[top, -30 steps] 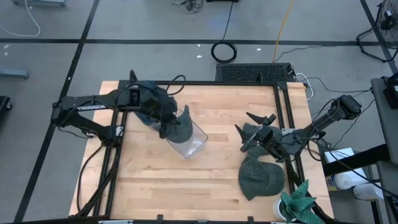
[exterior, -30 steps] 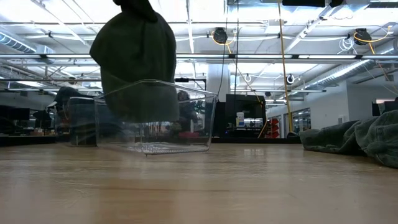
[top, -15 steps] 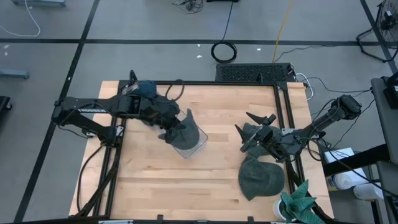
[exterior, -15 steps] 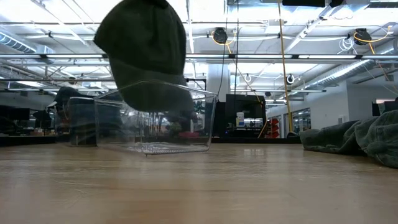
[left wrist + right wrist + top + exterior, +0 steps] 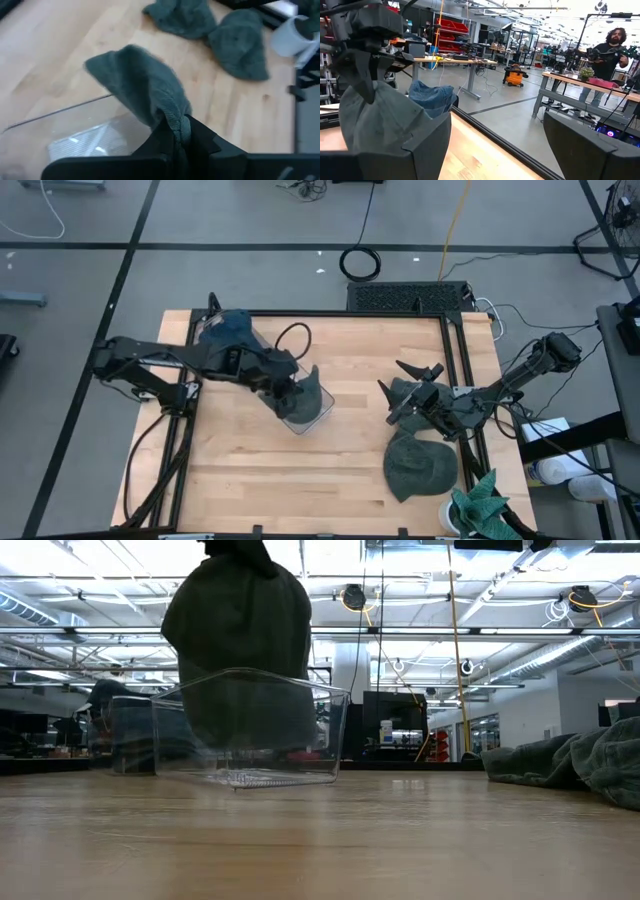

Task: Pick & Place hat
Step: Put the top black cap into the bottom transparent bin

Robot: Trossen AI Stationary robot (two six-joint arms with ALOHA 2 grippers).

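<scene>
The left gripper, its fingers pinching the dark green hat, hangs over the clear bin at mid-surface; I judge it should sink until the cloth is below the rim before letting go, or the brim may drape over the wall. Toward three o'clock the right gripper waits, fingers spread, by two more hats and a white cup, clear of the drop.

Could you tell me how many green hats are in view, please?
3: one hat held by the left pincer over the clear bin; two near the table's right edge. Others may be hidden.
</scene>
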